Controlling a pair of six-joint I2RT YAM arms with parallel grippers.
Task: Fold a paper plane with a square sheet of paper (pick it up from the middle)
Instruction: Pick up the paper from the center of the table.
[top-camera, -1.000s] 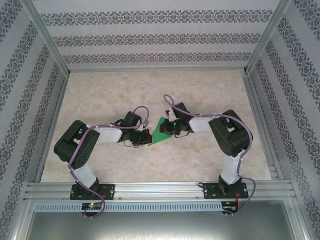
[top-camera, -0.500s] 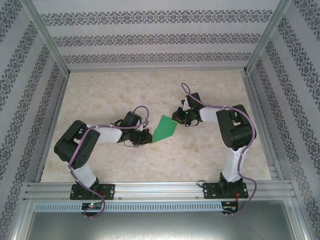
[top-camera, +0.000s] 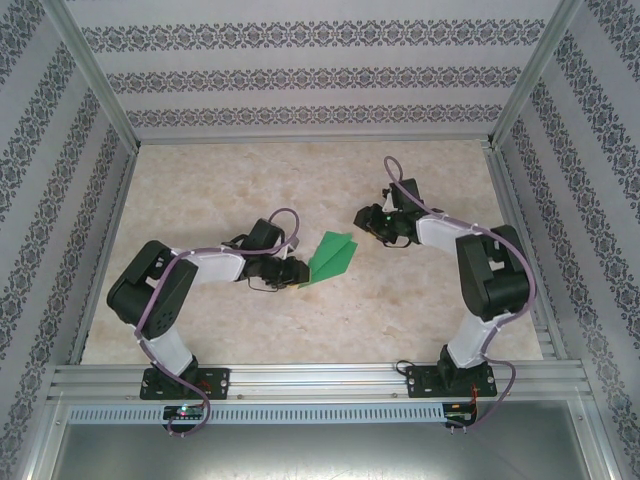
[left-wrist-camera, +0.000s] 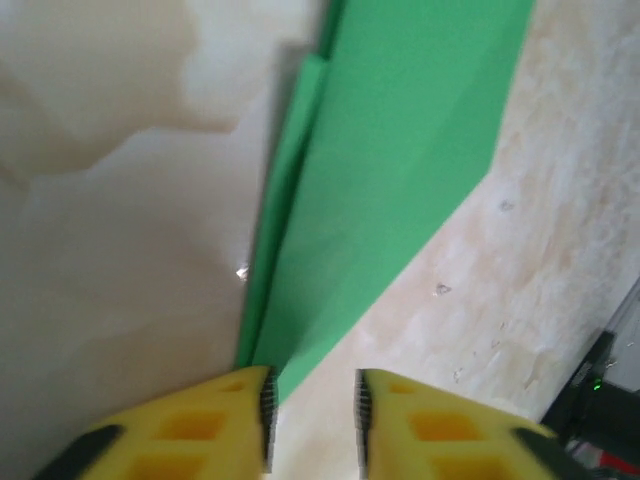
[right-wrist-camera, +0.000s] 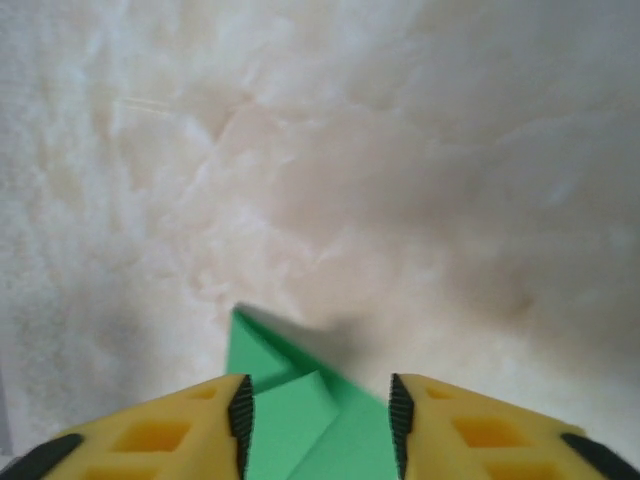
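The square sheet of paper is folded into a narrow, creased green paper plane (top-camera: 331, 257) that lies on the marble tabletop between the two arms. My left gripper (top-camera: 297, 273) sits at its near-left tip. In the left wrist view that gripper (left-wrist-camera: 312, 405) is open, and the paper plane (left-wrist-camera: 400, 150) stretches away ahead, its tip just beside the left finger (left-wrist-camera: 200, 435). My right gripper (top-camera: 364, 217) hangs up and to the right of the plane, apart from it. In the right wrist view it (right-wrist-camera: 318, 415) is open, with the plane's folded corner (right-wrist-camera: 290, 410) on the table beyond the fingertips.
The marble tabletop (top-camera: 240, 190) is ringed by aluminium rails (top-camera: 300, 375) at the near edge and patterned walls on three sides. Both arm bases stand at the near rail. A dark piece of the right arm (left-wrist-camera: 600, 385) shows at the left wrist view's lower right.
Both grippers have opened. The right arm drew back, up and to the right, away from the paper. The paper plane has been let go and still lies on the table.
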